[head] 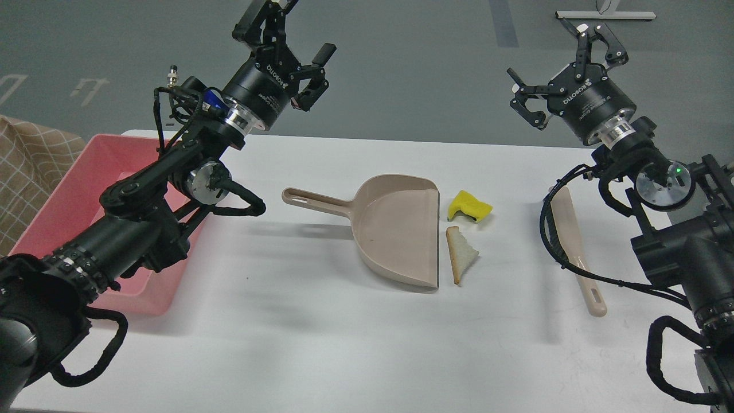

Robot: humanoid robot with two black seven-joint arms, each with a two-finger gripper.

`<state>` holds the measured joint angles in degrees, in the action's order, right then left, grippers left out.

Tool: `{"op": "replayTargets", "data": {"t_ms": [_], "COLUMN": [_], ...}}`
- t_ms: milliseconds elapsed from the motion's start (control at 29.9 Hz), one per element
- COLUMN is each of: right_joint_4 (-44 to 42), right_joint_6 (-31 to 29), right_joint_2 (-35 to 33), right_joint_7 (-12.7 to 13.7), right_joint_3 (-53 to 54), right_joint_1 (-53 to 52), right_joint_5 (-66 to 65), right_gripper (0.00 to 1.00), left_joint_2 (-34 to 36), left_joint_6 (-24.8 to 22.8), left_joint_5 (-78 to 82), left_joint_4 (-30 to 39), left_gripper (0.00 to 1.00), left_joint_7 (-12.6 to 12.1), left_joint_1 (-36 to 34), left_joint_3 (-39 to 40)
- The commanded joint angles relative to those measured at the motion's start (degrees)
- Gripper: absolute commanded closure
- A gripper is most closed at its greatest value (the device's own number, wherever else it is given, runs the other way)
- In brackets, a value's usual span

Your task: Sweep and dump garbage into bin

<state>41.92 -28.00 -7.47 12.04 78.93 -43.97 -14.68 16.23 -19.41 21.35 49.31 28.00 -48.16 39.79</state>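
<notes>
A beige dustpan [395,226] lies in the middle of the white table [321,338], handle to the left, open edge to the right. A yellow scrap [469,206] and a wedge of bread [460,253] lie just right of that edge. A beige brush handle [576,249] lies at the right, partly behind my right arm's cables. A pink bin [63,212] stands at the left. My left gripper [287,31] is open and empty, high above the table's far edge. My right gripper [565,57] is open and empty, high above the far right.
A chequered beige cloth [26,172] sits beyond the bin at the far left. Grey floor lies behind the table.
</notes>
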Motion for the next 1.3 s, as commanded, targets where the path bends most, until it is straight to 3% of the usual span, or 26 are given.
{"op": "replayTargets", "data": {"t_ms": [0, 234, 602, 969, 1270], "right_joint_4": [0.09, 0.09, 0.09, 0.09, 0.09], "right_joint_6": [0.00, 0.00, 0.00, 0.00, 0.00], "right_joint_2": [0.00, -0.09, -0.09, -0.09, -0.09], "right_joint_7": [0.00, 0.00, 0.00, 0.00, 0.00], "right_joint_3": [0.08, 0.00, 0.08, 0.08, 0.08], "right_joint_1": [-0.06, -0.06, 0.03, 0.03, 0.03], "right_joint_5": [0.00, 0.00, 0.00, 0.00, 0.00], "right_gripper": [0.00, 0.00, 0.00, 0.00, 0.00], "left_joint_2": [0.12, 0.03, 1.17, 12.76, 20.06], "left_joint_6": [0.25, 0.78, 7.72, 28.79, 44.96], "left_joint_5": [0.00, 0.88, 6.95, 13.01, 13.10], "left_joint_4": [0.00, 0.00, 2.73, 22.13, 33.29], "left_gripper": [0.02, 0.02, 0.02, 0.02, 0.02], "left_joint_7": [0.00, 0.00, 0.00, 0.00, 0.00], "left_joint_1": [0.00, -0.09, -0.26, -0.26, -0.09], "left_joint_3": [-0.24, -0.77, -2.17, -15.78, -27.03]}}
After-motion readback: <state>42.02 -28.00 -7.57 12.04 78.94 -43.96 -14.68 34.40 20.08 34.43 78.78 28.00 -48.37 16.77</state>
